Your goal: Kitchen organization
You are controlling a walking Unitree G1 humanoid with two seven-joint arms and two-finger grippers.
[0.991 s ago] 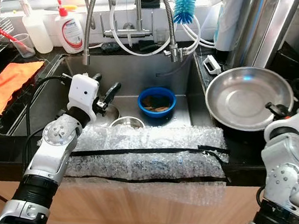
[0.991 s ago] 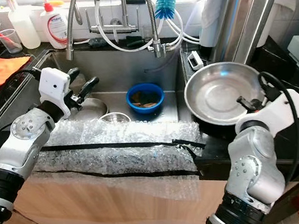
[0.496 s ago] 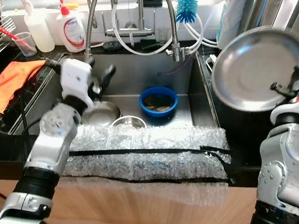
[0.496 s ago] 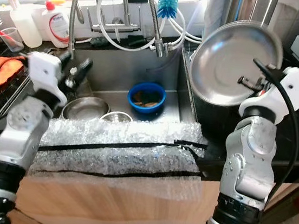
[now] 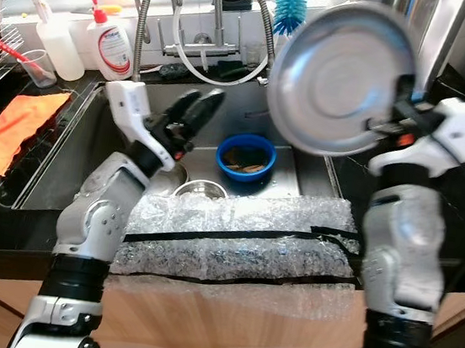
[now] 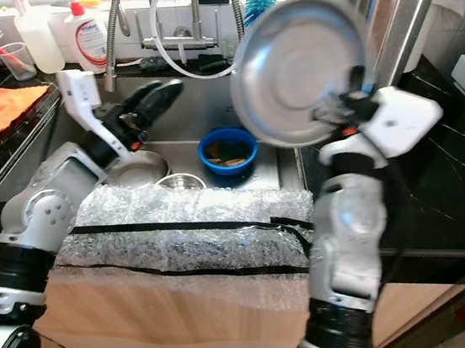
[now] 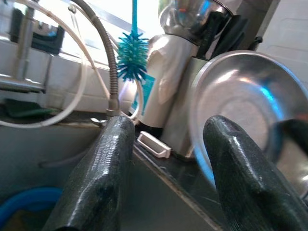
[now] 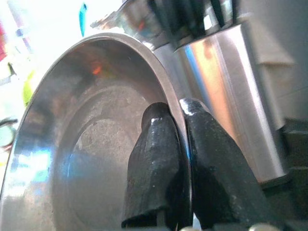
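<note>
While the right gripper (image 8: 175, 159) pinches only the steel bowl (image 5: 342, 77) rim, slippage could drop it; left gripper (image 7: 168, 159) waits spread beside it.

I see the bowl (image 5: 245, 154) in the sink (image 5: 73, 159) at frame centre, bubble wrap (image 5: 241, 243) below it. The pan (image 5: 342, 77) is up in my right gripper, bottles (image 5: 109, 40) upper left.

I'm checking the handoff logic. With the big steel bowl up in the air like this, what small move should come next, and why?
Probably carry the steel bowl a little further toward the left claw. The right claw pinches its rim, tilted above the sink, and the left claw waits open, apart from it.
</note>
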